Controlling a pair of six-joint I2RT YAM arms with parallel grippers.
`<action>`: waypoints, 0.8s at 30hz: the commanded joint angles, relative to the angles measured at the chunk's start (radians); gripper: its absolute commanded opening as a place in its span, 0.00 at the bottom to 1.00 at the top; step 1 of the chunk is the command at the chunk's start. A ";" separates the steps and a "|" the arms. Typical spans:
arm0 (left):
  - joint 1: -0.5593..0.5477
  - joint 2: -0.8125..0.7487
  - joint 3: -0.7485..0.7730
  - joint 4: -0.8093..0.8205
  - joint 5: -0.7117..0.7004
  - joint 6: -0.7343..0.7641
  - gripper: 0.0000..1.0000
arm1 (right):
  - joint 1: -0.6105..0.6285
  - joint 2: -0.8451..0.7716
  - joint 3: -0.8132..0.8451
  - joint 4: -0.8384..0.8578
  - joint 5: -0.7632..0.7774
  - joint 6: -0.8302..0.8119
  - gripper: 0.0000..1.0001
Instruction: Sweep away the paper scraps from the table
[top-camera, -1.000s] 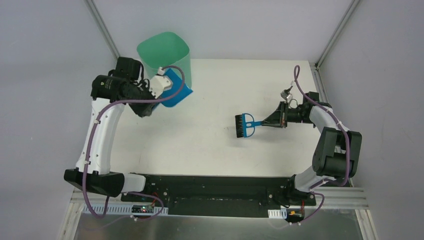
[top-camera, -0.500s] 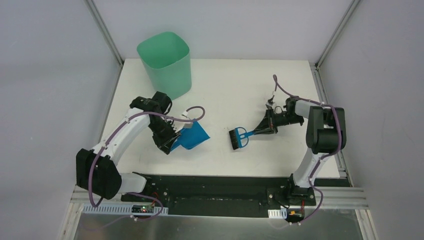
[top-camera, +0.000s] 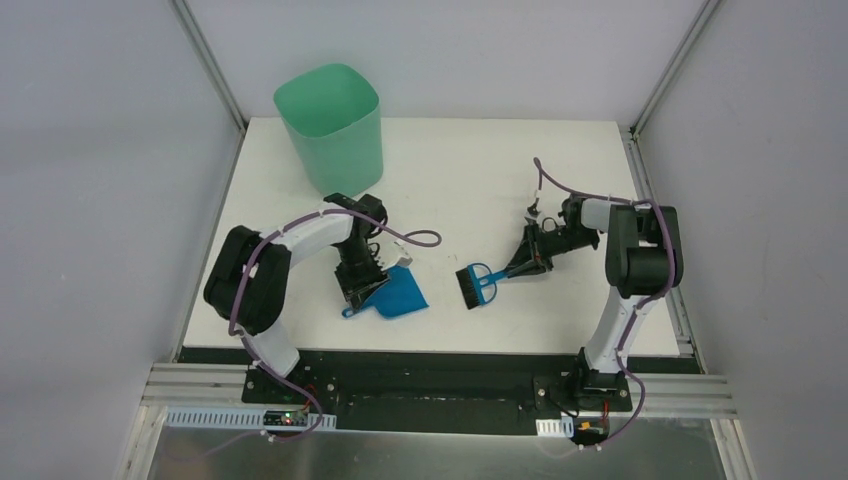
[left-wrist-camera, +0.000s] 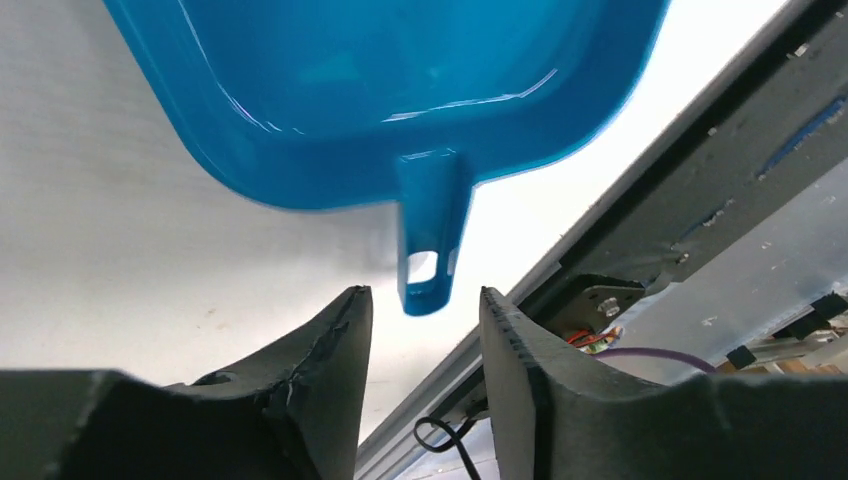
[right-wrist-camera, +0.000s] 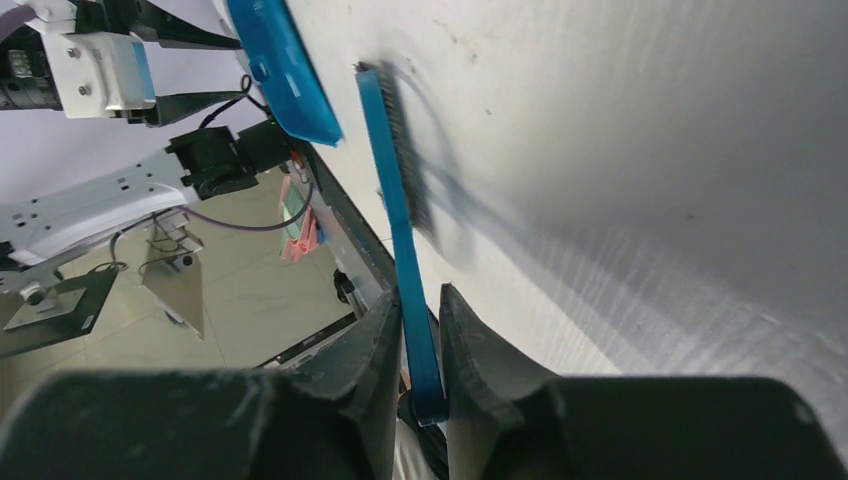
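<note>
Dustpan (top-camera: 395, 295) flat on tabletop (top-camera: 470, 170), handle just ahead of left hand (left-wrist-camera: 425, 300), spread wide, gripping nothing; mouth toward brush (right-wrist-camera: 388, 190), likely as catcher. Right hand (right-wrist-camera: 420, 293) clamped on brush handle, head ahead.

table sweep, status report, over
Left end effector open, blue plastic dustpan resting on white table. Right end effector shut on blue black-bristled hand brush. No paper scraps in view.

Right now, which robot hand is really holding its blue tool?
The right gripper: it pinches the brush handle. The left gripper is open, the dustpan lying free.
</note>
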 joint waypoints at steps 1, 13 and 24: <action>-0.019 0.039 0.052 0.019 -0.046 -0.029 0.55 | -0.002 -0.040 0.039 -0.004 0.150 -0.004 0.25; 0.012 -0.209 -0.021 0.088 -0.064 -0.011 0.99 | -0.024 -0.275 0.010 0.070 0.530 0.022 0.73; 0.162 -0.353 0.005 0.244 -0.108 -0.124 0.99 | -0.130 -0.437 -0.016 0.165 0.574 0.066 0.90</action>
